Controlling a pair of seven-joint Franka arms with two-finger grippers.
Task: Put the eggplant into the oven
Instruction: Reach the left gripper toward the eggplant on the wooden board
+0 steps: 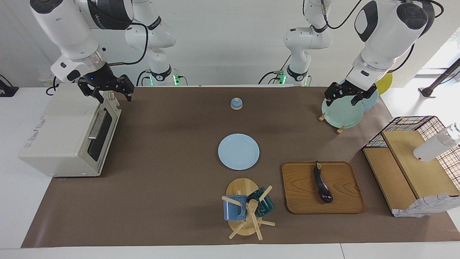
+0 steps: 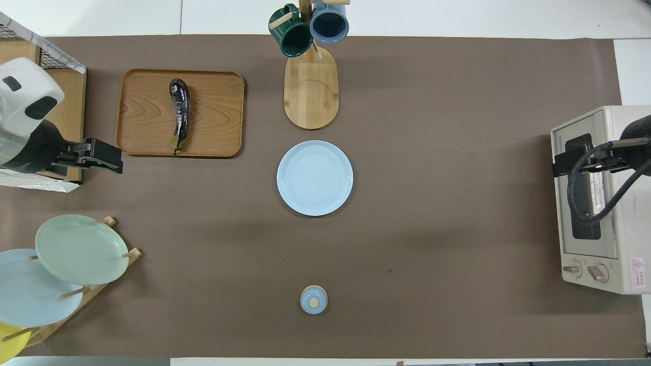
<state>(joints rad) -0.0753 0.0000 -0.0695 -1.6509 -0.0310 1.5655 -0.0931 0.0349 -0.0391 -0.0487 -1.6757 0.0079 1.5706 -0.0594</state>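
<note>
The eggplant (image 1: 322, 187) (image 2: 180, 112), slim and dark purple with a green cap, lies crosswise on a wooden tray (image 1: 345, 201) (image 2: 213, 112), untouched. The cream-white oven (image 1: 61, 136) (image 2: 630, 229) stands at the right arm's end of the table, its dark glass door shut. My right gripper (image 1: 112, 96) (image 2: 562, 165) hangs open just over the oven's top edge, above the door, holding nothing. My left gripper (image 1: 343, 99) (image 2: 114, 157) is raised and open over the table by the wire-mesh rack at the left arm's end, well apart from the eggplant.
A light blue plate (image 1: 238, 151) (image 2: 315, 178) lies mid-table. A mug tree (image 1: 248, 208) (image 2: 310, 91) stands beside the tray. A small blue lid (image 1: 236, 103) (image 2: 314, 299) sits nearer the robots. A plate rack (image 1: 341, 113) (image 2: 76, 249) and a wire-mesh wooden rack (image 1: 413, 162) (image 2: 71, 101) stand at the left arm's end.
</note>
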